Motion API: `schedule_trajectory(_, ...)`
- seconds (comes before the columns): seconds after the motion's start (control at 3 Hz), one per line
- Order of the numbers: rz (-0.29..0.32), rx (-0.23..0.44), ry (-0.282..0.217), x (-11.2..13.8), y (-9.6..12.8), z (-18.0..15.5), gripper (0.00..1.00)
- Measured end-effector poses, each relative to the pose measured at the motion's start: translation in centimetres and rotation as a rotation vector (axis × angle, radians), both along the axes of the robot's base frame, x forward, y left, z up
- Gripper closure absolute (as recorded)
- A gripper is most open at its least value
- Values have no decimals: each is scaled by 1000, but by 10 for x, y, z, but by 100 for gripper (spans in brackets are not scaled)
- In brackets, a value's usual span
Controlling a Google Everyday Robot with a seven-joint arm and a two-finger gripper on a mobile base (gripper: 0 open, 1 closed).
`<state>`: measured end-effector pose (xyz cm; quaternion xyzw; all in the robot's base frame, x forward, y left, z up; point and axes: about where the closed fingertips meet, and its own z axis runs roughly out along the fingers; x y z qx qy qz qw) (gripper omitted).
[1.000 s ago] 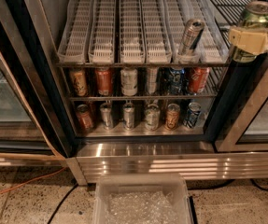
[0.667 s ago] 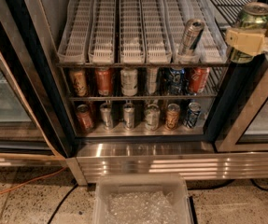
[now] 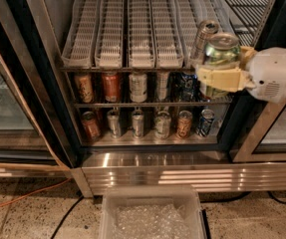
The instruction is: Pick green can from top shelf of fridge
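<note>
My gripper (image 3: pixel 218 77) is shut on the green can (image 3: pixel 221 54), a green-bodied can with a silver top rim. It holds the can upright in the air in front of the right end of the top shelf (image 3: pixel 140 29), a rack of white slotted lanes. A silver-grey can (image 3: pixel 204 36) leans tilted in the second lane from the right, just behind and left of the held can. My white arm (image 3: pixel 277 73) reaches in from the right. The fridge (image 3: pixel 48 93) has a black frame and stands open.
Two lower wire shelves hold rows of cans (image 3: pixel 137 86). The stainless steel base (image 3: pixel 182 173) lies below them. A clear plastic bin (image 3: pixel 152 215) stands on the floor in front. An orange cable (image 3: pixel 23 198) runs across the floor at the left.
My gripper has moved left and down with the green can, from the upper right edge to in front of the shelf's right end. The silver-grey can has not moved.
</note>
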<state>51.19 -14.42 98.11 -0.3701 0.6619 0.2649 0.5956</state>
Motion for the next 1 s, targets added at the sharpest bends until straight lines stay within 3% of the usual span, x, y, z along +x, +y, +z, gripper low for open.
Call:
schedule_trajectory(0.67, 368, 25, 26, -86, 109, 6, 100)
schedule_trajectory(1.0, 368, 25, 26, -86, 109, 6, 100)
